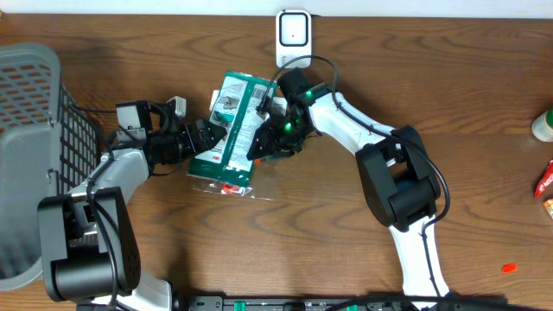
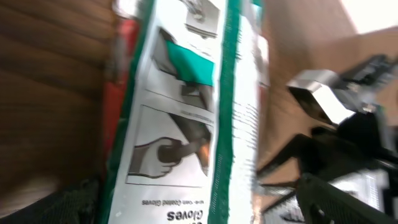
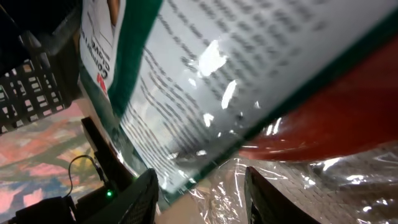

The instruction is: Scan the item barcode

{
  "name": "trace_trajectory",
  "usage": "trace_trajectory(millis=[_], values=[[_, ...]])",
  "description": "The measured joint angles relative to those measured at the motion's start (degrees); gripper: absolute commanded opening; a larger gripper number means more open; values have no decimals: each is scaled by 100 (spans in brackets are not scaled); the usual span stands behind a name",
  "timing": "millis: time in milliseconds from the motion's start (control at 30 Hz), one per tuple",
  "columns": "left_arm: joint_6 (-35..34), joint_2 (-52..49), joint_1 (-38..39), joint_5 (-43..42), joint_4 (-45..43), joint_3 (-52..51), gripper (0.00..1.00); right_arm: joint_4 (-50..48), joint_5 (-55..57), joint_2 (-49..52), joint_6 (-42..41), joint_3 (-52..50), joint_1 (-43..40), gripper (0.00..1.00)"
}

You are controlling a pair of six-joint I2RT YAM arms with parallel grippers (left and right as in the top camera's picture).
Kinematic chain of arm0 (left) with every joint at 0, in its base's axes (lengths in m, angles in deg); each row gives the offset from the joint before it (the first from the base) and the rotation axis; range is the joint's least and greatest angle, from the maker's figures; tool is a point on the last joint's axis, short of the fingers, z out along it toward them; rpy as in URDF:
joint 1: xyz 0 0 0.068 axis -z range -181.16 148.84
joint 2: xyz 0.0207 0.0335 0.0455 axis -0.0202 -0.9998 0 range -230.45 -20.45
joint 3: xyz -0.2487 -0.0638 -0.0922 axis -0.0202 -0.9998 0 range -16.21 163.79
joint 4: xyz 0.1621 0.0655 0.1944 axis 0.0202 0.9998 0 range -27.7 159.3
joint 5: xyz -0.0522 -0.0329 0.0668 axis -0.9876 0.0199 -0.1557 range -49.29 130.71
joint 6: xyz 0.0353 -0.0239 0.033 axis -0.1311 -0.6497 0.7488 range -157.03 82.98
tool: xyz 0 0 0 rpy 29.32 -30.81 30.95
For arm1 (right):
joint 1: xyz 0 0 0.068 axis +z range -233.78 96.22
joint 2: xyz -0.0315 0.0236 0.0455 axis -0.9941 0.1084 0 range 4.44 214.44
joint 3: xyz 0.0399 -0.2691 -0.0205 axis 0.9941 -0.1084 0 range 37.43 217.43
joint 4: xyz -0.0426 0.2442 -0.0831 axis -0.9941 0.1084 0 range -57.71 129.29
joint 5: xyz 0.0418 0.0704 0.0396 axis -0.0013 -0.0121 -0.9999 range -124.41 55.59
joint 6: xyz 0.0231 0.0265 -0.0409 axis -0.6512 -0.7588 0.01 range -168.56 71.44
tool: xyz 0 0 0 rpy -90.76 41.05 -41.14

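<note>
Glove packet (image 1: 232, 121), green and white with printed hand drawings, a clear plastic edge and a red patch, near the middle of a dark brown wooden table (image 1: 346, 242), between the two grippers and just in front of a white scanner (image 1: 293, 33) at the far edge. Left gripper (image 1: 206, 136) at the packet's left side, jaws spread wide, the printed face filling most of the left wrist view, with a strip of bare wood beside it. Right gripper (image 1: 266, 142) at the packet's right side, green light lit, fingers (image 3: 144, 196) partly apart with crumpled clear plastic between; pinching or only touching, cannot tell. Wood grain plain with a soft sheen, running across the tabletop. Grey mesh basket (image 1: 34, 130) over the left end. Well apart at the right edge, a green-and-white bottle (image 1: 543, 123), a red wrapper (image 1: 546, 177) and a small red scrap (image 1: 508, 267). Beyond the far edge, a pale strip. Low in the right wrist view, a blurred patch of pink and blue pattern, kind of surface not clear.
</note>
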Motion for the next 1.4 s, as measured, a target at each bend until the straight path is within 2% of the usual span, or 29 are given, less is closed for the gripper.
trace_trajectory(millis=[167,567,667,833,1133,1200,1300,1400], values=[[-2,0,0,-315,94,0,98,0,0,0,0,0,0,41],[-2,-33,0,-452,323,-140,98,2,15,0,0,0,0,40],[-2,-170,0,-511,326,-267,99,0,11,0,2,0,0,35],[-2,-293,0,-778,310,-317,100,-184,-203,0,-17,-4,0,34],[-4,-293,0,-1104,219,-319,95,-455,-570,0,-20,-4,0,29],[-4,-293,0,-1132,210,-319,93,-452,-592,0,-22,-4,-2,28],[-35,-293,0,-1174,168,-319,83,-452,-603,0,-20,-4,-2,25],[-22,-293,0,-1193,103,-326,82,-452,-632,0,-24,-4,-2,25]])
